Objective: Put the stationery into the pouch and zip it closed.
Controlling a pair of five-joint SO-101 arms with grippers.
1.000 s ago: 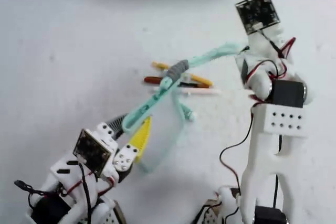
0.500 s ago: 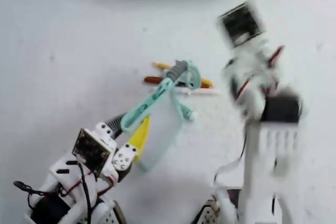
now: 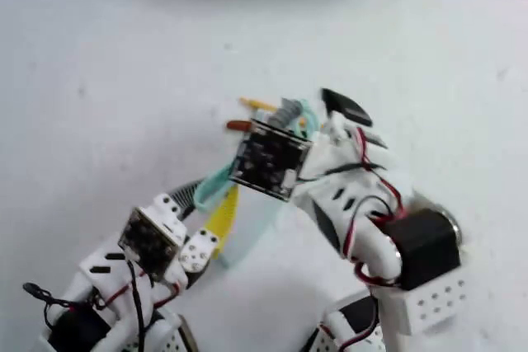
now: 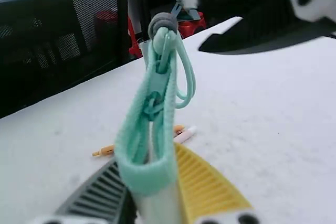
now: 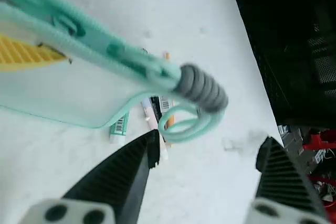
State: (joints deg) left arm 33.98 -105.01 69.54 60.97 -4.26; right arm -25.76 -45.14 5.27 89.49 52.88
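Note:
A translucent mint pouch (image 3: 247, 224) stands on its edge, zipper side up. My left gripper (image 3: 214, 193) is shut on its near end, between the yellow and the black finger (image 4: 205, 187). At the far end of the pouch (image 4: 149, 145) are the grey zipper pull (image 4: 163, 24) and a slack mint loop (image 4: 185, 74). My right gripper (image 5: 210, 145) hovers open just past the pull (image 5: 202, 85) and the loop (image 5: 186, 124), touching neither. Pens (image 3: 247, 106) lie on the table behind the pouch (image 5: 58, 90), partly hidden by it and by the right arm.
The white table (image 3: 107, 63) is bare at the left and back. The right arm's wrist board (image 3: 268, 158) hangs over the pouch's middle. A small barcoded item (image 5: 118, 127) lies by the pens (image 5: 157, 109). Black mesh furniture stands beyond the table's edge (image 4: 79, 30).
The right arm let go of the stretched mint loop, which sprang back to the zipper pull. It then swung from the back right to over the pouch. The left arm stayed put.

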